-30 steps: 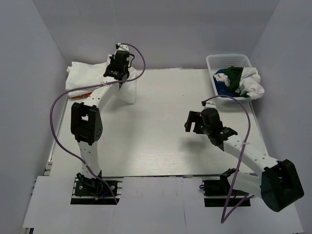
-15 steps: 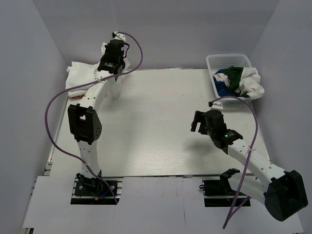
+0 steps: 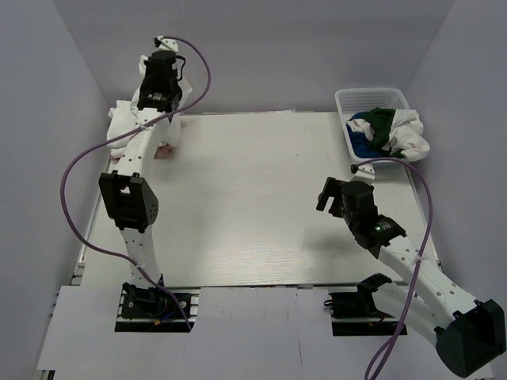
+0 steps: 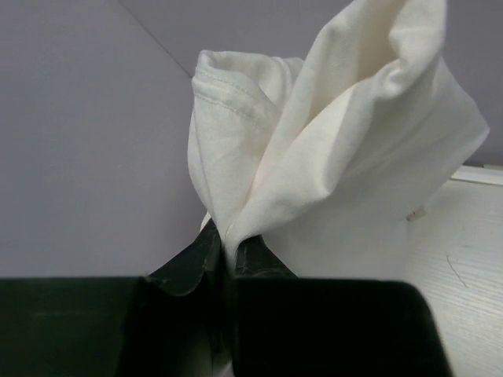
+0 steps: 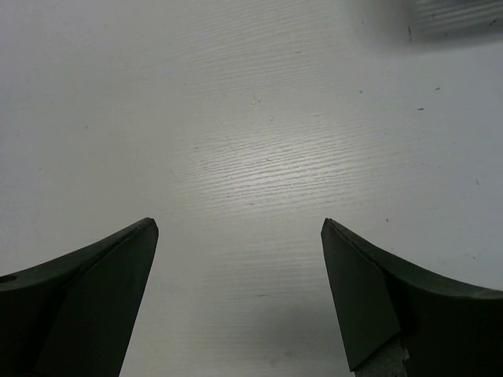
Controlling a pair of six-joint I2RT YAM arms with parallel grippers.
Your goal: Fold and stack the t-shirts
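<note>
Left gripper [image 4: 228, 245] clamped on a bunched fold of white t-shirt [image 4: 330, 149], raised over the table [image 3: 261, 237] at its 10 o'clock corner, hard by the side wall [image 3: 75, 95]. Wide open tabletop between the arms. Right gripper [image 5: 240, 228] at 4 o'clock, jaws spread apart, holding nothing. Heaped in basket [image 3: 342, 99] at the 2 o'clock edge: further t-shirts [image 3: 392, 133], blue, green, white.

The left gripper [image 3: 156, 85] has been carried toward 10 o'clock, into the far left corner, and raised. The white t-shirt [image 4: 314, 157] pinched between its fingers has been dragged along with it, off the bare table [image 3: 261, 198] and over the pile of white t-shirts [image 3: 120, 127]. The right gripper [image 3: 332, 195] has been shifted slightly toward 3 o'clock, and that arm's elbow has been swung out toward 5 o'clock.
</note>
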